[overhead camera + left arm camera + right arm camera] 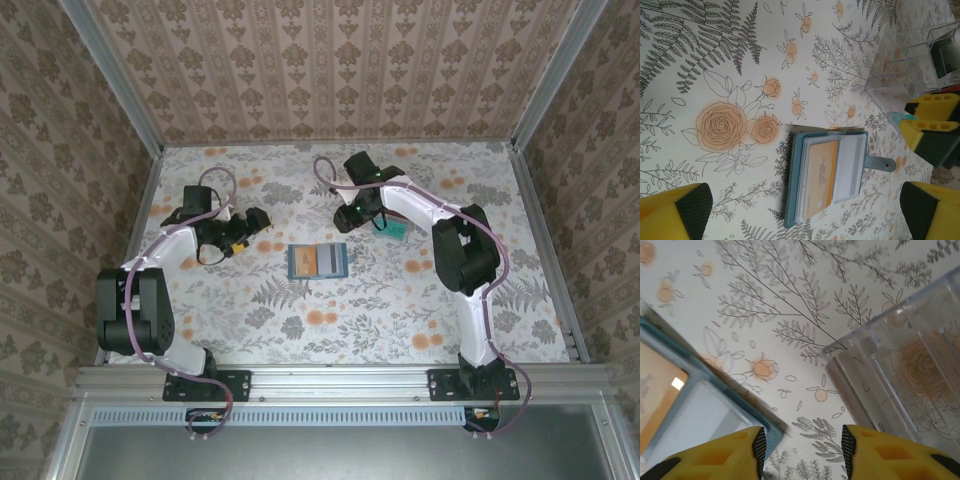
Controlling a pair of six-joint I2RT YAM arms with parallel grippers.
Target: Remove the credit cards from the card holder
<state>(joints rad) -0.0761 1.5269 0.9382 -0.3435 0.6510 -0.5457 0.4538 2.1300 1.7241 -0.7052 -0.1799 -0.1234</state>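
I find both credit cards (821,175) unextracted in the card holder (796,200). Right hand (802,450) part-open, left hand (807,210) wide, both empty. Next: pinch a card edge.

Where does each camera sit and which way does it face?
Top external: above and behind the bases, looking down on the table; left arm and right arm show, card holder between them.
Left wrist: on the left arm, looking across the table at the open card holder and clear tray; left fingertips in the bottom corners, jaws wide apart.
Right wrist: on the right arm, close above the table; right fingertips along the bottom edge.
Shared: both wrist views catch the card holder and tray.
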